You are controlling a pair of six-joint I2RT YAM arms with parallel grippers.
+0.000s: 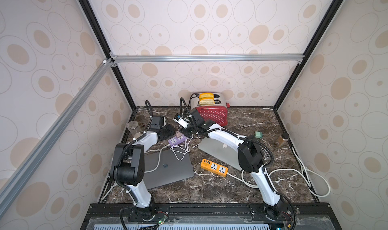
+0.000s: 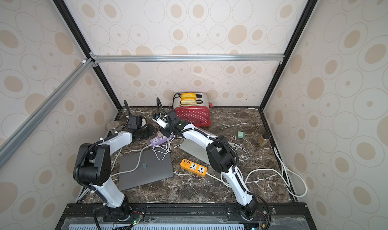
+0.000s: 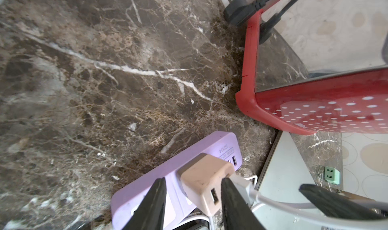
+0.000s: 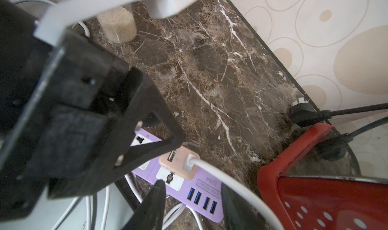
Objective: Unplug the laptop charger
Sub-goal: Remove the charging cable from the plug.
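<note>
1. The charger (image 3: 204,187), a beige cube with an empty USB port on its end, is plugged upright into a purple power strip (image 3: 199,147). The strip lies on the marble counter (image 3: 105,71), near the red toaster (image 1: 212,114).
2. The left gripper (image 3: 193,182) stands over the charger with its fingers (image 3: 155,201) partly apart, one on each side. One finger is right against the charger's side. The other rests over the strip with a gap showing, so nothing is clamped.
3. The right gripper (image 4: 192,183) hangs over the strip's USB end with its jaws partly apart. A white cable (image 4: 220,176) runs from the charger across one finger. I cannot tell whether the fingers touch the strip.
4. The strip's label reads "S204", with a smaller line in which "SOCKET" can be made out, next to four blue USB ports.
5. The toaster has white dots, and the small writing on its lower edge is too blurred to read.
6. A silver laptop (image 1: 218,153) and a dark grey laptop (image 1: 168,172) each carry an apple logo. An orange power strip (image 1: 214,167) lies between them.
</note>
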